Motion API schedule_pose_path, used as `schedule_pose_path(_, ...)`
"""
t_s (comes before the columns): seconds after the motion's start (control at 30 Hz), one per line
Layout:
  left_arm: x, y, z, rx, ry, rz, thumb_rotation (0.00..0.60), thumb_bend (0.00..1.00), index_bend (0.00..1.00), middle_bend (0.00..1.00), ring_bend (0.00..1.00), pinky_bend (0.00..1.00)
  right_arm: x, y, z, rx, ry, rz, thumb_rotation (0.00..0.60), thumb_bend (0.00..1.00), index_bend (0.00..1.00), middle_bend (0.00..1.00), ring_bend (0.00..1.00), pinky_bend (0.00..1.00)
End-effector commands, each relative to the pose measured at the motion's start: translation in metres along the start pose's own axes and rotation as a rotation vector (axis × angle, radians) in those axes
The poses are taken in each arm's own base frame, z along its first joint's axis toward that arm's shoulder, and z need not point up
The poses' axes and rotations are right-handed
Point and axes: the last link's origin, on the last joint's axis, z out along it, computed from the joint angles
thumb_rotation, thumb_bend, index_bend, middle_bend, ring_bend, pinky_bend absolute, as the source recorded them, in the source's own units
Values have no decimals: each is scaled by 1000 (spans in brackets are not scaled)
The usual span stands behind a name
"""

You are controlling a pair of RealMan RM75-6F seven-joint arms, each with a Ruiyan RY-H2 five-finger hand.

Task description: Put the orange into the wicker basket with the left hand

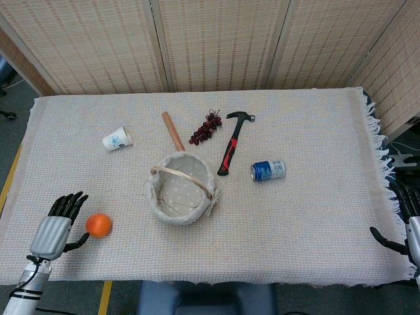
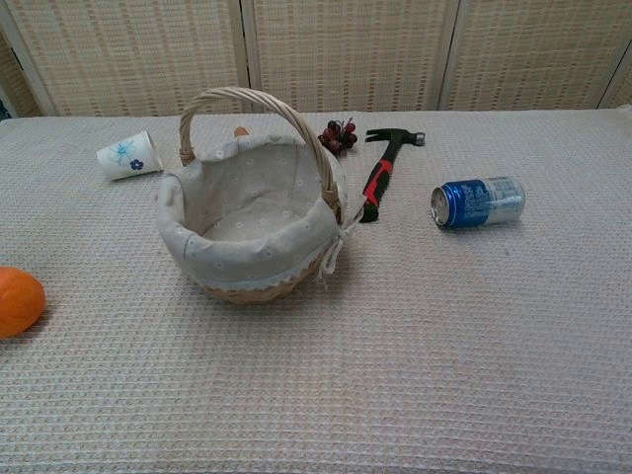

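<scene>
In the chest view the orange (image 2: 18, 301) is cut by the left edge and the wicker basket (image 2: 247, 237) hides most of the wooden stick (image 2: 241, 130), while the head view crops the right hand (image 1: 408, 233), its fingers seemingly apart.

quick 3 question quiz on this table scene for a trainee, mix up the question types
1. True or false: the orange already lies inside the wicker basket.
2. Multiple choice: which thing lies on its side between the hammer and the table's right edge? A) paper cup B) blue can C) grapes
3. Fill in: the left hand sits just to the ____ of the orange in the head view.

Key: 1 false, it rests on the cloth left of the basket; 2 B; 3 left.
</scene>
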Motion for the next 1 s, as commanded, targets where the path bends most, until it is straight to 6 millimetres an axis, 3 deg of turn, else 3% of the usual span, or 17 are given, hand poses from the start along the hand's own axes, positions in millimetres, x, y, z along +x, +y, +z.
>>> schedule_pose_path(0.03,0,0,0,0,0,0,600,258,0,0,0,83,0,0,0,1,-1,-1,600,110,0,0,0,209)
schedule_pose_path(0.47,-12,8,3,-44,-72,-4,600,263,0,0,0,88,-4,-2,4,-7,-15,-17,600,110,0,0,0,209)
schedule_pose_path(1.0,-55,2,21,-57,-183,16,600,256,0,0,0,91,-5,-3,8,-2,-39,-22,600,110,0,0,0,210)
